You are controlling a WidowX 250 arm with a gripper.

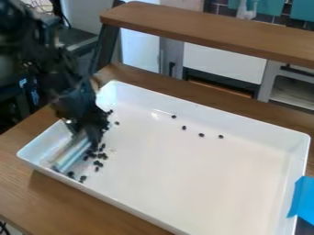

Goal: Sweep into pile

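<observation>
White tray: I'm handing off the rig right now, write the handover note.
Gripper: low over the tray's left end in the camera view, at the upper end of a pale sweeping tool it seems to hold; grip itself not clear.
Dark pieces: most in a loose band beside the tool, inside the white tray.
Done: most pieces are at that end, but not in one tight pile.
Left: bring in four strays strung out near the far wall, then tighten the band.
</observation>
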